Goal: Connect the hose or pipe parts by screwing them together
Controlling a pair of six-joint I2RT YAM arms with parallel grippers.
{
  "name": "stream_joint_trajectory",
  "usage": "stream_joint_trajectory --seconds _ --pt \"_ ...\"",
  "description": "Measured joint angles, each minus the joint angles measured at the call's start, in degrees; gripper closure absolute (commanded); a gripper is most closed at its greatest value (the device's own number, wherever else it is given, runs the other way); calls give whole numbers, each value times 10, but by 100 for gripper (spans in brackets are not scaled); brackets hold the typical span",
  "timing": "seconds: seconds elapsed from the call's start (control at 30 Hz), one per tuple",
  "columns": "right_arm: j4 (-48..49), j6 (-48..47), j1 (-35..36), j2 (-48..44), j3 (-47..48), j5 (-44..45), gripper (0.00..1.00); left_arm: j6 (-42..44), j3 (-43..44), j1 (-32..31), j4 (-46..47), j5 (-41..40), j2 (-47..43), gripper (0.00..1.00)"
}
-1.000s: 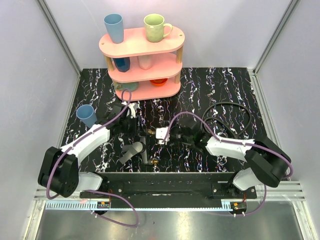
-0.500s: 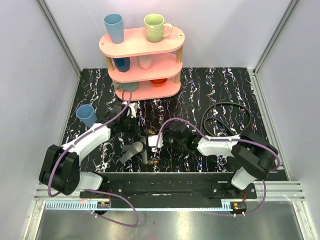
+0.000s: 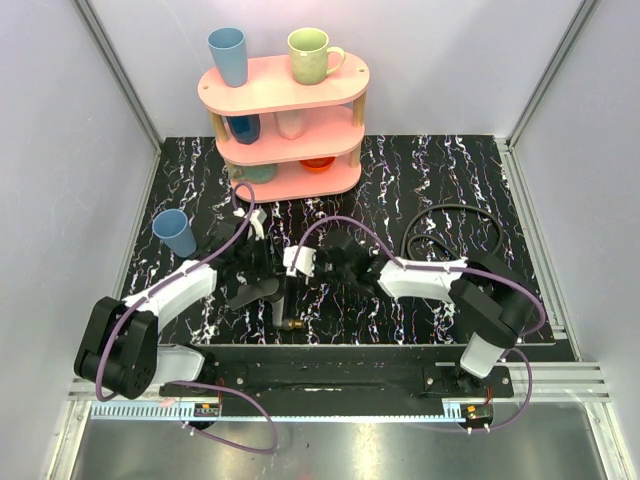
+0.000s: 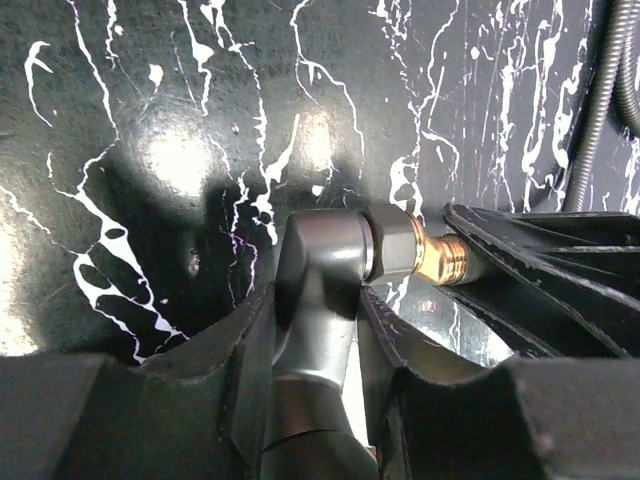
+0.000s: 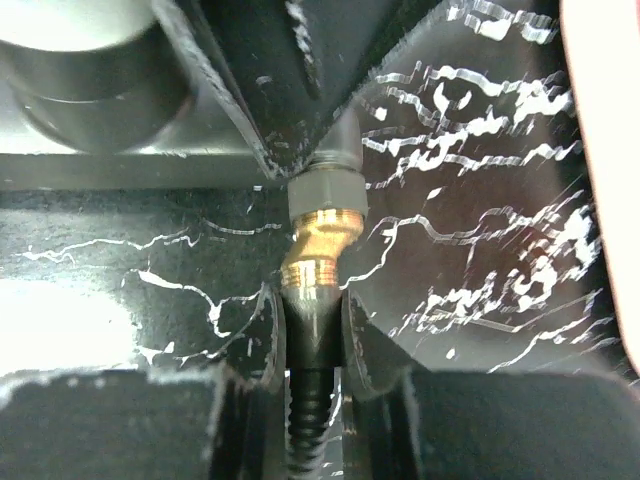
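1. Left wrist view: the left gripper (image 4: 315,310) is clamped on the nozzle piece (image 4: 318,262). Both fingers (image 4: 225,355) press the sides of its dark-grey body.
2. Same view: a grey collar (image 4: 394,248) and a brass fitting (image 4: 440,260) stick out sideways from the nozzle piece. The far end of the brass runs in behind the other arm's dark fingers.
3. Right wrist view: the right gripper (image 5: 310,320) is closed on the end of the hose (image 5: 305,425). Its fingers touch the dark ferrule on both sides, with the ribbed hose trailing back between them.
4. Same view: the brass fitting is in line with the ferrule, and its tip sits against the grey collar. I cannot tell whether any thread is engaged, nor which part the brass belongs to.
5. Top external view: the two grippers meet left of the middle of the desk (image 3: 450,165), nearer its near edge than its far edge. The nozzle piece points towards the near-left corner.
6. Top external view: the rest of the hose lies in a loop towards the right edge of the desk.
7. Other items: a pink shelf (image 3: 285,95) holding cups stands at the far edge. A blue cup (image 3: 175,232) stands upright near the left edge.
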Motion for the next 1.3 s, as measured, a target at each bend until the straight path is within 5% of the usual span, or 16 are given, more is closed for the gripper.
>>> stream_joint_trajectory --seconds 0.23,0.67,1.2,1.3 --pt "-104 141 -19 69 79 -15 100 -9 -25 -16 49 -61 -9 100" --pt "-74 400 -122 108 119 -206 100 -44 -43 -66 130 -29 -35 100" --pt "-1 526 -166 166 122 -285 100 -44 -42 -66 97 -45 -53 100" --pt "7 541 -174 176 122 -291 87 -43 -34 -66 78 -45 -65 100"
